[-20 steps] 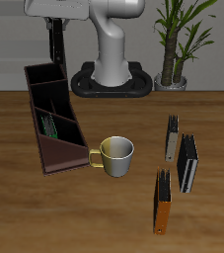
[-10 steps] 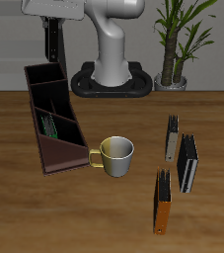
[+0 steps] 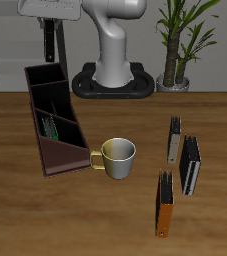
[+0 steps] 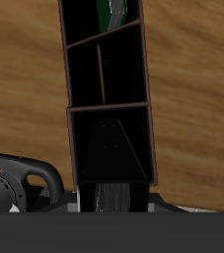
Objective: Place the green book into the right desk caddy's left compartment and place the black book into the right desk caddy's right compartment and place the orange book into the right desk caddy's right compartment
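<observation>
The long dark maroon-brown open-topped desk caddy point(image 3: 52, 120) lies at the left of the exterior frame, running from the upper left toward the middle, its near end just beside a cream ceramic mug point(image 3: 117, 157) with a yellow handle. The bright green hardcover book point(image 3: 49, 126) already stands inside one of its sections; the other sections look dark and open. Bare wooden tabletop point(image 3: 45, 220) spreads wide across the lower left of the frame and between mug and books.

The two-finger gripper point(image 3: 49, 45) hangs high at the upper left, above the caddy's far end and well apart from every loose book. In the wrist view it looks straight down the caddy point(image 4: 105, 99), the green cover point(image 4: 112, 14) showing at the far section; whether the fingers are parted is hard to tell, and a black book is held between them.

At the right of the exterior frame, the thin bright orange book point(image 3: 164, 205) stands near the lower edge, and the broad glossy black book point(image 3: 190, 164) stands just above it, beside a slim tan-grey and black one point(image 3: 174, 139).
</observation>
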Motion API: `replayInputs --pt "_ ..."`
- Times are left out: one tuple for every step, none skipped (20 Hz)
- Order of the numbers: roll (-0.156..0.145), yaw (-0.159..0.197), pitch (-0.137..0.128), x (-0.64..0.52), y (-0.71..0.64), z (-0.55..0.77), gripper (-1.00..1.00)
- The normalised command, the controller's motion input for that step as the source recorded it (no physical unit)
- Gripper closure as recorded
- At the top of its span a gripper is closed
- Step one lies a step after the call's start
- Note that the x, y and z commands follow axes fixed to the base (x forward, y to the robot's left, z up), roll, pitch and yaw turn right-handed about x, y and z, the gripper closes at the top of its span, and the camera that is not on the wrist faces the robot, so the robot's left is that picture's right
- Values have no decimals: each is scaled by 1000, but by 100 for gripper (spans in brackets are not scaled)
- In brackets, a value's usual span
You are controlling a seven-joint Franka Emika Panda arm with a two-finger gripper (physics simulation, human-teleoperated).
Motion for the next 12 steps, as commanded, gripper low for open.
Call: replayInputs --pt "18 49 -9 -89 -52 -19 100" --pt "0 0 0 -27 92 -17 100" --pt "11 -102 88 15 -344 -136 100" --pt "42 -3 74 142 -28 -136 100" --pt "-59 -11 -11 46 -45 -76 100" --pt "26 -3 56 63 25 -180 100" --pt "5 -31 38 13 -41 -157 100" --pt "9 29 3 26 23 -54 100" --pt "-26 -77 42 102 -187 -77 100" --pt "-54 7 -25 24 -118 15 100" --pt "26 -42 47 137 -107 -18 100" --pt "-46 -87 23 67 -124 -28 100"
